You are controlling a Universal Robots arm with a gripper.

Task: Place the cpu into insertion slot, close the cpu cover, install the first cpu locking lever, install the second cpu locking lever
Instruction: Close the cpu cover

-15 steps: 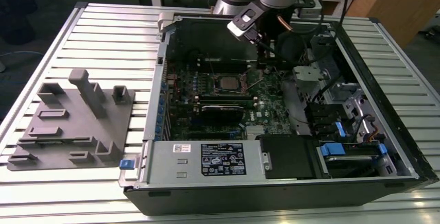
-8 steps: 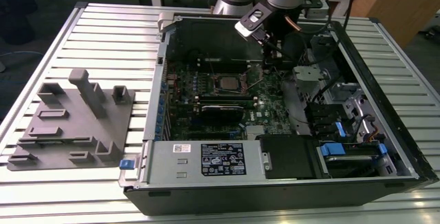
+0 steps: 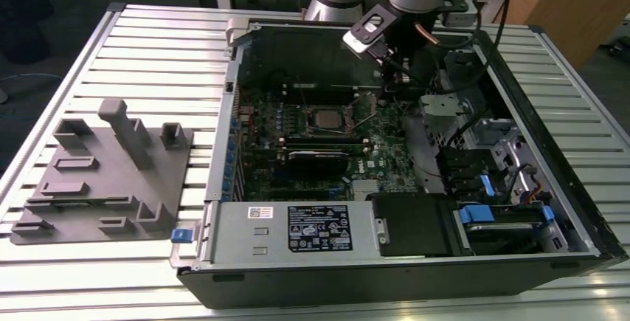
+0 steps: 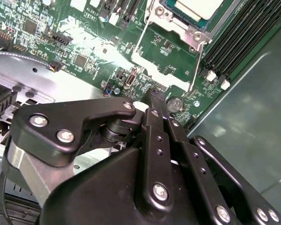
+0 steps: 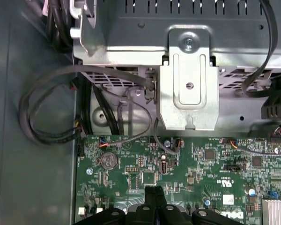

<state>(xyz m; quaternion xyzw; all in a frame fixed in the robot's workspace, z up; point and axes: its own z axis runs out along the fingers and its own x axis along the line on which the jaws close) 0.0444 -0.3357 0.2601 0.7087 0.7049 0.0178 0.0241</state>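
**Chip seated, levers not yet latched**

The cpu (image 4: 199,5) lies in the slot (image 3: 308,118) on the board (image 5: 201,164), its pale top level inside the socket; that step looks done. The cover (image 4: 178,26) appears to be still open, swung up away from the chip, though the second wrist view cuts off the socket's far part, so I judge this rather than see it whole. The levers (image 4: 141,33) are thin wires running out from the socket over the board; they seem unlatched, so both locking steps look to be left.

The gripper (image 4: 152,96) has its fingers pressed together with no gap at the tips; nothing is seen between them. In both wrist views the tip hangs over the green board near the socket, beside the end of one lever, but whether it touches the wire I cannot tell. In the first wrist view the tip (image 5: 153,190) points toward the metal bracket (image 5: 189,89) at the board's edge; the case (image 3: 394,277) stands open on the table (image 3: 147,40).
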